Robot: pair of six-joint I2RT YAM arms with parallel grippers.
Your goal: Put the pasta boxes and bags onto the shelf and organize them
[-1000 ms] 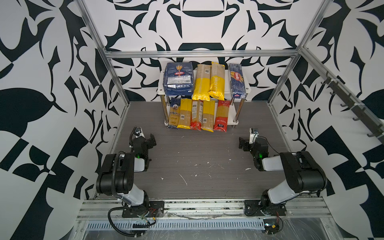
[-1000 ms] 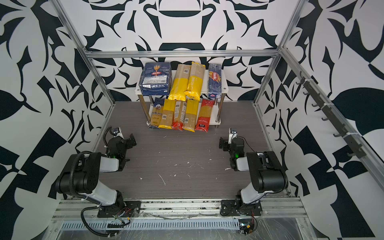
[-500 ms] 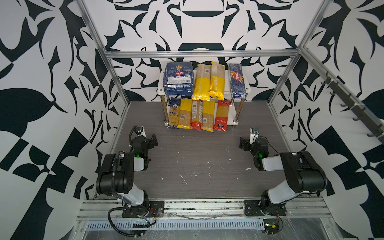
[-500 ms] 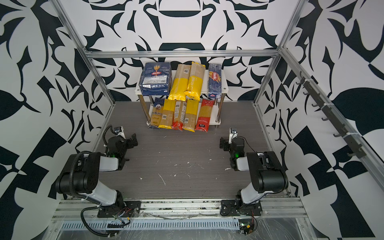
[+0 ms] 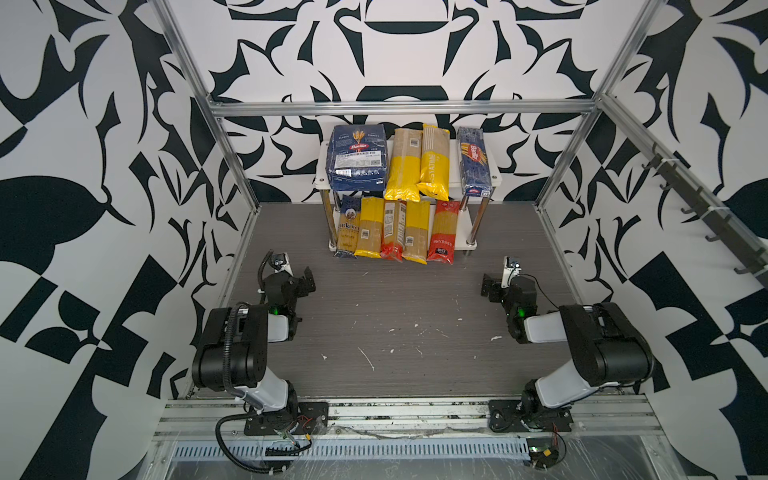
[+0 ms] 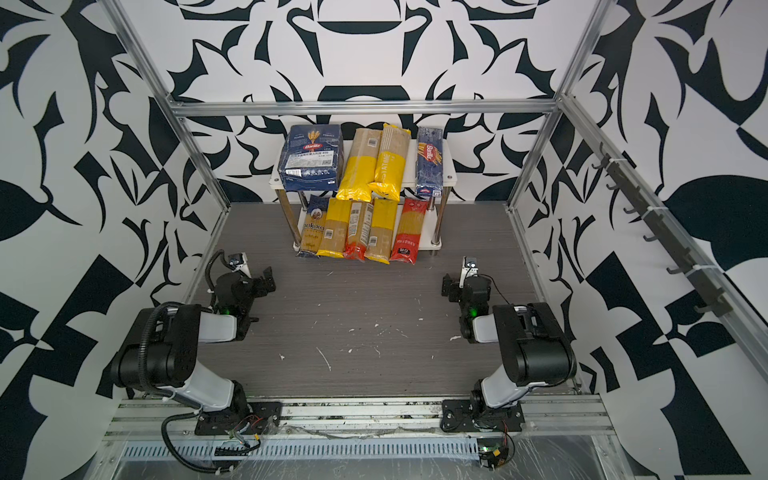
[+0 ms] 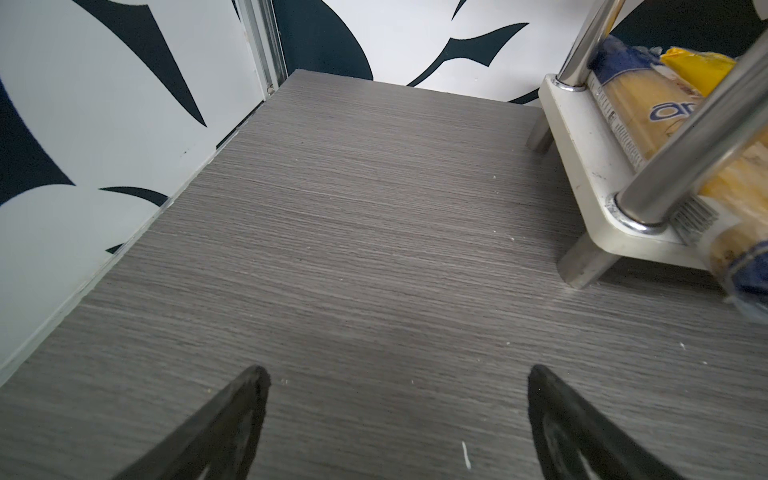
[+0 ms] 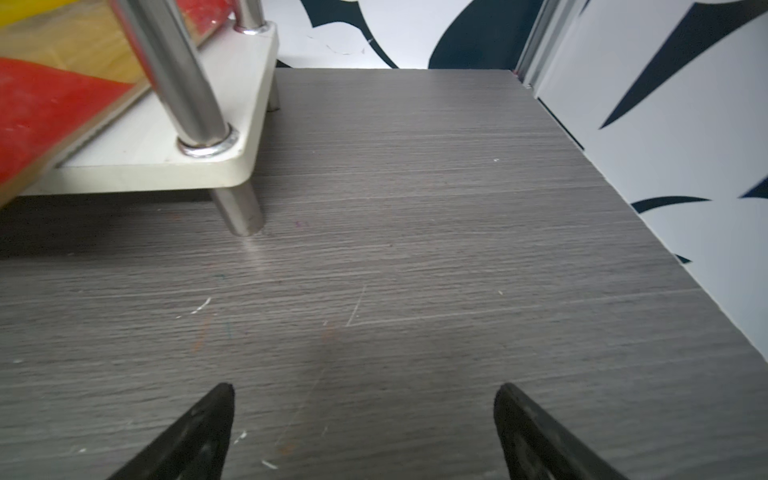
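The shelf [image 5: 496,179] [image 6: 451,178] stands at the back of the table. Its top board carries the wide Barilla pasta box [image 5: 357,160], two yellow bags [image 5: 419,166] and the narrow spaghetti box [image 5: 473,166]. Several bags lie side by side on the lower board, from the blue-topped ankara bag [image 5: 348,232] [image 7: 648,124] to a red bag [image 5: 444,232] [image 8: 41,108]. My left gripper [image 5: 300,277] [image 7: 399,376] is open and empty, low over the table in front and to the left of the shelf. My right gripper [image 5: 494,286] [image 8: 363,392] is open and empty in front and to the right of the shelf.
Aluminium frame rails [image 5: 399,109] and patterned walls close in the grey table [image 5: 395,307] on three sides. A rail of dark hooks [image 5: 698,199] runs along the right wall. White crumbs [image 5: 365,357] dot the table. Both arm bases sit at the front edge.
My left gripper has shifted slightly to the right, still open. The right gripper has also shifted slightly to the right; all the pasta packs have stayed still.
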